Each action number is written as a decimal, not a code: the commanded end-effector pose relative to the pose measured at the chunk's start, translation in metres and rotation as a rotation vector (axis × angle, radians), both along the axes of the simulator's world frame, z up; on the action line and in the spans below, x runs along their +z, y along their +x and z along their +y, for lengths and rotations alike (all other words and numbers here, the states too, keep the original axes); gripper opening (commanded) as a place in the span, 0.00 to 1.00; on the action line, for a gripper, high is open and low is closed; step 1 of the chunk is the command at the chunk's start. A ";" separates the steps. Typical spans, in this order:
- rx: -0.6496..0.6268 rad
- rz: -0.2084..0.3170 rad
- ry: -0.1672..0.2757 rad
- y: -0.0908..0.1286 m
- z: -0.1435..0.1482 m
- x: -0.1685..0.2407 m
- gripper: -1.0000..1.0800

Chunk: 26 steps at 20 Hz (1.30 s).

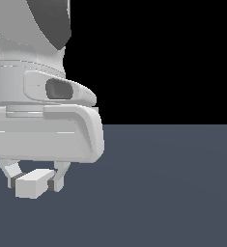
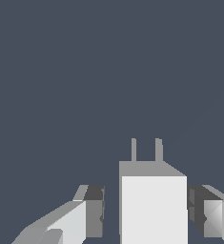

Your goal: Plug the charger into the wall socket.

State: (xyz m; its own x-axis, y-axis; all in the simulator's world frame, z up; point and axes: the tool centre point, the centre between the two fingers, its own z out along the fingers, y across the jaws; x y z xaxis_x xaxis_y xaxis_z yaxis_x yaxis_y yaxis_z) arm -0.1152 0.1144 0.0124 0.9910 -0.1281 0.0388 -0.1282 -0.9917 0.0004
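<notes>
The charger (image 1: 32,183) is a small off-white block lying between my fingers low at the exterior view's left. In the wrist view the charger (image 2: 154,209) shows two short prongs (image 2: 146,150) at its far end. My gripper (image 1: 34,187) straddles the block, one finger on each side. In the wrist view the gripper (image 2: 147,217) shows a narrow strip of floor between one finger (image 2: 92,212) and the block. The other finger (image 2: 206,214) sits close against the block's far side. The wall socket is out of view.
A flat dark grey-blue floor (image 1: 173,193) fills the lower half of the exterior view, with black background above. The arm's white hand and wrist (image 1: 37,130) fill the upper part of the exterior view's left.
</notes>
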 end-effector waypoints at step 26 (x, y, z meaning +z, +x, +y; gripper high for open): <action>0.072 -0.001 0.000 0.054 -0.014 0.041 0.00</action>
